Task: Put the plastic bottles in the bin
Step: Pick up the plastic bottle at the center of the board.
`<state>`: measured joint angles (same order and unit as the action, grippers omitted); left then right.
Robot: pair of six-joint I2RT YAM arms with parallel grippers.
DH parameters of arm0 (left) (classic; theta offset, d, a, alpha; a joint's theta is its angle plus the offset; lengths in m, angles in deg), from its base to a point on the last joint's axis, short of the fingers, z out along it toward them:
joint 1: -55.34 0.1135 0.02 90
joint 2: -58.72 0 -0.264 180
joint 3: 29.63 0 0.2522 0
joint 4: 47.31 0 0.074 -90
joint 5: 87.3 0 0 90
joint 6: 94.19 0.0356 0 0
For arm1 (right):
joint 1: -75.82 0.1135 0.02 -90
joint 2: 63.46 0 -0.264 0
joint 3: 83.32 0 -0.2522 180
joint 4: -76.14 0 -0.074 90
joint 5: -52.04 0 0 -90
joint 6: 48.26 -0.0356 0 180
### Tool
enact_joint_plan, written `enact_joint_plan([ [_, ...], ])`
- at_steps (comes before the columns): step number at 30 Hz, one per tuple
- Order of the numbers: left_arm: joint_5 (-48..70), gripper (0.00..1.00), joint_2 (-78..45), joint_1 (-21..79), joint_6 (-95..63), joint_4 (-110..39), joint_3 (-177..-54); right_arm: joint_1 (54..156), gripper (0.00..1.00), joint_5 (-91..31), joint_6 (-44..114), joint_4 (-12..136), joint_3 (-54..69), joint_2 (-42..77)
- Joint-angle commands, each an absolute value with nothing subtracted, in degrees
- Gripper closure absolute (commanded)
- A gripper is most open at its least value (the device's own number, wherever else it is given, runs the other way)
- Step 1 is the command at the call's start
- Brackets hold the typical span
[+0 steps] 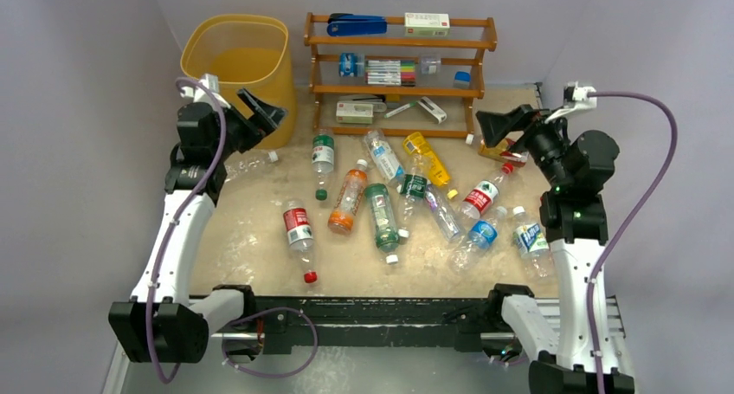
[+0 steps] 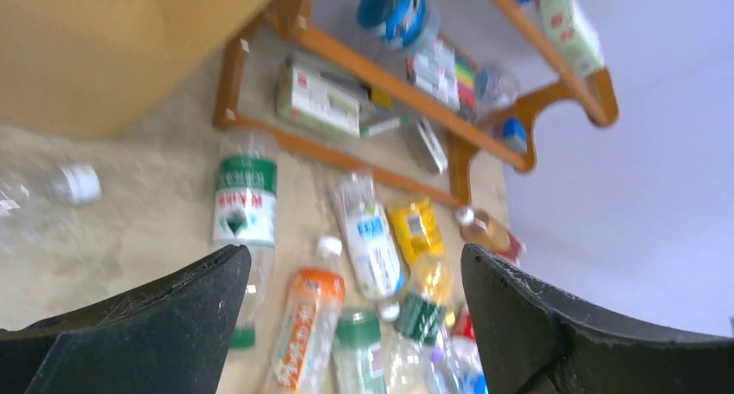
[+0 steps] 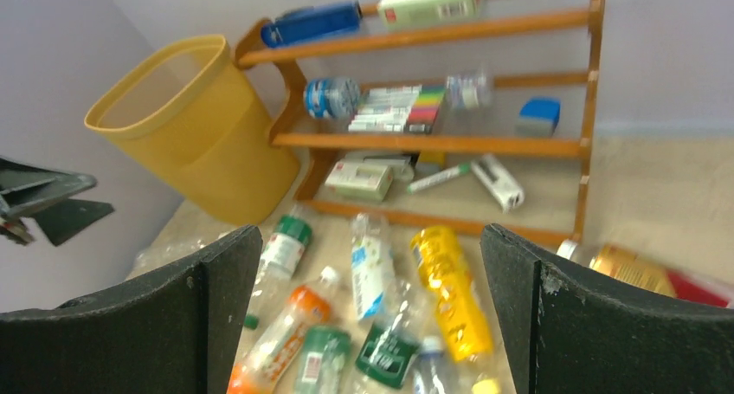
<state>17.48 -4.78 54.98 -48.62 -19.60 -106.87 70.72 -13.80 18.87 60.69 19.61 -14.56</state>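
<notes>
About a dozen plastic bottles lie scattered on the table: an orange one (image 1: 348, 199), a green one (image 1: 382, 216), a yellow one (image 1: 427, 158), a red-labelled one (image 1: 298, 228) and a clear one (image 1: 251, 162) beside the bin. The yellow-orange bin (image 1: 197, 43) stands at the back left. My left gripper (image 1: 264, 113) is open and empty, raised next to the bin's front side. My right gripper (image 1: 498, 125) is open and empty, raised above an amber bottle (image 1: 502, 154). The left wrist view (image 2: 353, 264) and the right wrist view (image 3: 370, 238) show bottles far below the jaws.
A brown wooden three-tier rack (image 1: 398, 69) with a blue stapler, white boxes and pens stands at the back, right of the bin. Pale walls close in the table at the back and both sides. Bottles (image 1: 530, 238) lie close to the right arm.
</notes>
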Motion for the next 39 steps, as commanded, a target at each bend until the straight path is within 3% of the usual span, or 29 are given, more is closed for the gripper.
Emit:
enact_joint_plan([
  [1, 30.4, 0.08, -5.0, 55.3, -52.3, -23.7, -101.1, 70.8, 0.0, -12.7, 11.9, 57.1, 23.7, -18.6],
  [6, 29.5, 0.08, -1.4, 53.6, -55.9, -31.2, -94.5, 70.8, 0.0, -9.2, 13.6, 57.8, 25.1, -15.8],
  [13, 18.5, 0.08, -10.4, 39.9, -51.1, -27.5, -99.0, 71.9, 0.0, -6.2, 10.2, 66.3, 29.5, -4.6],
  [23, 1.6, 0.07, -19.9, 32.7, -44.0, -19.1, -108.8, 88.6, 0.0, -14.1, 12.1, 65.6, 21.0, 12.2],
  [30, 0.6, 0.07, -22.7, 32.7, -41.0, -11.2, -112.2, 97.2, 0.0, -21.4, 16.5, 58.5, 22.7, 10.5],
  [39, -3.3, 0.07, -23.1, 32.7, -40.7, -6.3, -116.1, 98.2, 0.0, -22.6, 15.5, 56.5, 30.5, 3.4],
])
